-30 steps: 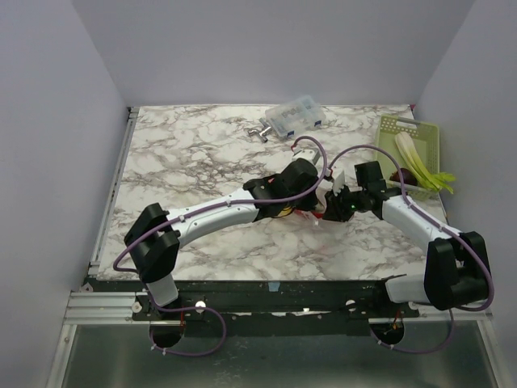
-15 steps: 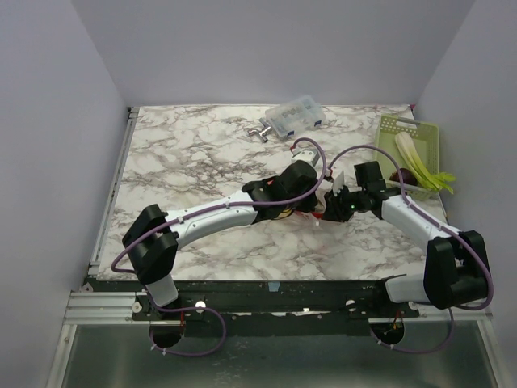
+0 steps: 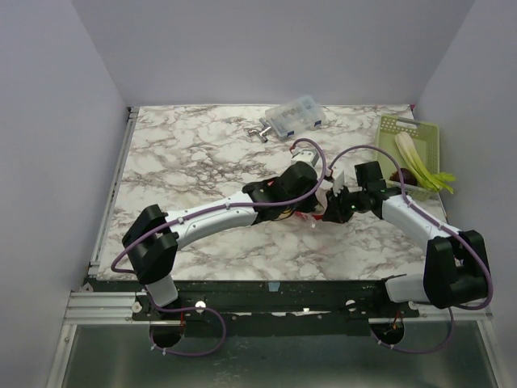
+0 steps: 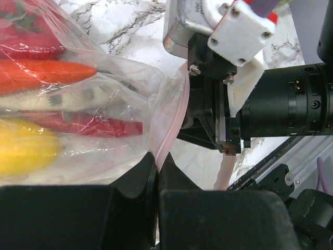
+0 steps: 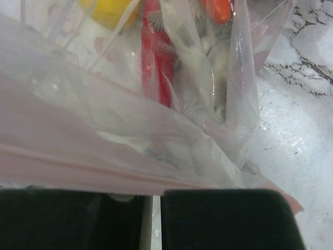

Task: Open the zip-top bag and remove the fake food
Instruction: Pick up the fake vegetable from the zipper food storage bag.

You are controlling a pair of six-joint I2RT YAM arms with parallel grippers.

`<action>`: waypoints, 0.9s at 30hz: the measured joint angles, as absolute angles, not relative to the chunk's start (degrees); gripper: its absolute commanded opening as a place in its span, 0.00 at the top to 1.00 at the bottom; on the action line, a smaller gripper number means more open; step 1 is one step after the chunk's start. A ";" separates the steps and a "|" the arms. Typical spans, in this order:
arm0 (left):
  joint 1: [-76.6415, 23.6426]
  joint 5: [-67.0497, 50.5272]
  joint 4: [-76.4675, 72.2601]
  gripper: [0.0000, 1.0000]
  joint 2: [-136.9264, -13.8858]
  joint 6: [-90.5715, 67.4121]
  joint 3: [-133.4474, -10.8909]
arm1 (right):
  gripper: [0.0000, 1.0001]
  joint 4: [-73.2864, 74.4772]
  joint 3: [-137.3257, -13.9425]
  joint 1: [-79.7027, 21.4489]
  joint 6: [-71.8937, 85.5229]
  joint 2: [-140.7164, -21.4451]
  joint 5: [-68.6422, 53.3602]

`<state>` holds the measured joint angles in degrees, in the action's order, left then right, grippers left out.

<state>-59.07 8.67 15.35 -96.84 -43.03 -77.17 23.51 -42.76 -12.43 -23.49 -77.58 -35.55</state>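
The zip-top bag (image 4: 104, 120) is held between the 2 arms near the middle of the surface. The left tool (image 4: 157, 161) is pinched together on its pink zipper edge. The right tool (image 5: 151, 194) is clamped on the same strip just opposite. The fake food (image 4: 47, 73), in yellow, red and orange pieces, lies inside the bag beside the left tool. The marble surface (image 3: 186, 153) also carries a clear box (image 3: 295, 115), a metal fitting (image 3: 260, 131) and a green basket (image 3: 392, 125). Pale walls (image 3: 48, 121) enclose 3 sides.

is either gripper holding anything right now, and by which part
Both hold the bag by its pink zipper strip: the left gripper is shut on it, and the right gripper looks pinched on it too.
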 measured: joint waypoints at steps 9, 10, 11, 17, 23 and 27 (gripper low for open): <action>-59.11 11.22 14.87 1.00 -96.62 -43.62 -75.72 | 0.95 26.70 -43.90 -12.43 -24.71 -75.50 -35.88; -59.11 11.57 14.90 1.00 -96.62 -43.64 -75.61 | 0.95 27.11 -43.90 -12.43 -25.17 -74.87 -35.88; -59.13 11.97 14.94 1.00 -96.62 -43.70 -75.53 | 0.95 27.53 -43.92 -12.43 -25.67 -74.15 -35.90; -59.11 14.94 15.94 1.00 -96.53 -44.12 -75.16 | 0.95 30.98 -44.97 -12.43 -28.91 -70.52 -36.27; -59.11 16.53 16.12 1.00 -96.51 -44.25 -75.13 | 0.96 35.62 -48.23 -12.43 -32.38 -67.66 -36.29; -59.11 17.06 16.01 1.00 -96.25 -44.25 -74.70 | 0.96 39.48 -50.68 -12.43 -34.52 -65.95 -36.27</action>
<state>-59.11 17.06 16.01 -96.25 -44.25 -74.70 39.48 -50.68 -12.43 -34.52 -65.95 -36.27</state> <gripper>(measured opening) 0.010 0.058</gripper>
